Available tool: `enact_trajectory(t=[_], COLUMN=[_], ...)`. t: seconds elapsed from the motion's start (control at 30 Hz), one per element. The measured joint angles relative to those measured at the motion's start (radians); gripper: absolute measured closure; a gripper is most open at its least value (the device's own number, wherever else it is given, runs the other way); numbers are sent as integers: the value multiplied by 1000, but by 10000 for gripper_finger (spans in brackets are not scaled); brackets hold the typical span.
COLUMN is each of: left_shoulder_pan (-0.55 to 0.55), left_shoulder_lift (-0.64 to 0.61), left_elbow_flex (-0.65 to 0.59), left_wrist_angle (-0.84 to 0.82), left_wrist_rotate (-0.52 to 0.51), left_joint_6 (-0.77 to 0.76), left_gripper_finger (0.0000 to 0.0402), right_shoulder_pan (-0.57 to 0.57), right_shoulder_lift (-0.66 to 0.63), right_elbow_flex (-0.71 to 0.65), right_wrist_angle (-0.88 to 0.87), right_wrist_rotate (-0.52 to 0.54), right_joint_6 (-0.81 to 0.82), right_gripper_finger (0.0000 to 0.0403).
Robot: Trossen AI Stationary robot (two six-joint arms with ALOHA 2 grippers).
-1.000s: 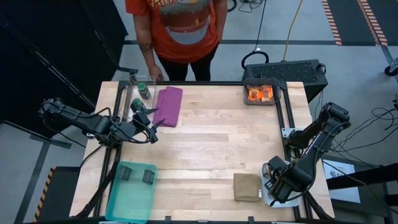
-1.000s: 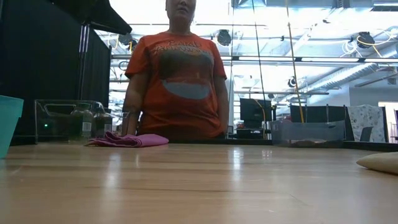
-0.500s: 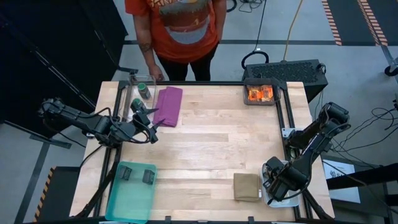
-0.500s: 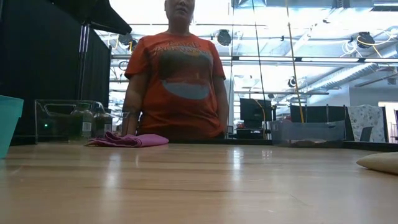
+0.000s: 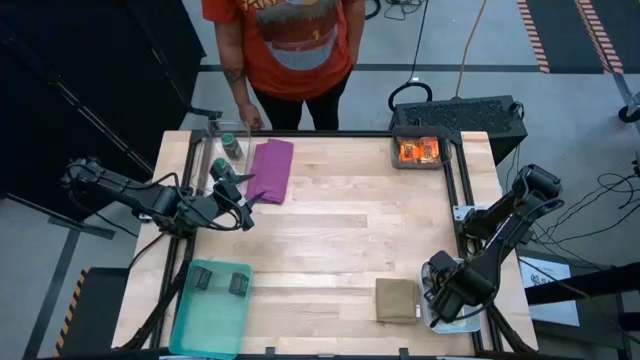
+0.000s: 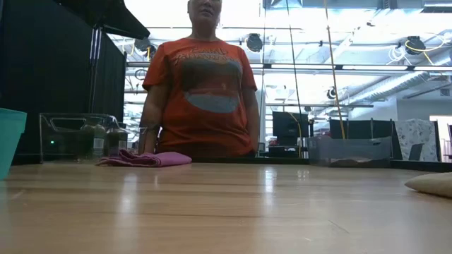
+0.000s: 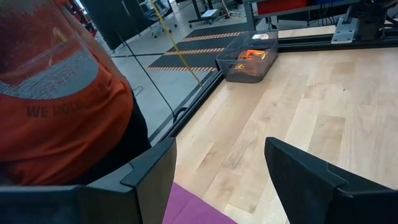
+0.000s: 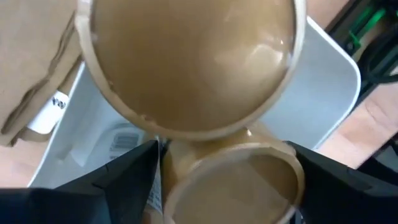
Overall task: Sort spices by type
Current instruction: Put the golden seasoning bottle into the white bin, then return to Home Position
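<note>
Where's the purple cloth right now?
In the high view, the purple cloth lies at the table's far left, beside the clear bin.

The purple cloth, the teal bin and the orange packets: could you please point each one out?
purple cloth [image 5: 271, 170]: high view, middle of the fabric.
teal bin [image 5: 205, 325]: high view, bare floor.
orange packets [image 5: 419, 151]: high view, top of the pile.

Green-lidded jars [image 5: 231, 146] upright, clear bin, 11 o'clock. Orange packets [image 5: 419, 151] in bin, 1 o'clock. Dark blocks [image 5: 220, 281] in teal tray, 7. Tan-topped cups [image 8: 193, 62] in white tray, 5.
</note>
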Motion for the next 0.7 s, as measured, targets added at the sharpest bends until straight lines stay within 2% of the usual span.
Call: enact_trajectory(t=[0.23,0.43,0.57,0.7], left_shoulder_pan=[0,0,0,0], left_shoulder_lift=[0,0,0,0], left_elbow_flex=[0,0,0,0], left_wrist_angle=[0,0,0,0], left_wrist_rotate=[0,0,0,0], left_joint_6=[0,-1,-2,-2], left_gripper_finger=[151,151,151,151], right_shoulder_pan=[-1,-1,-2,-2], right_shoulder_lift=[-41,-68,-68,-69], right_elbow_flex=[20,82,173,258], right_wrist_angle=[-35,-138,-250,-329], right_wrist_rotate=[-27,-14,91,299], right_joint_6=[33,92,114,149], right_gripper_finger=[88,88,88,88])
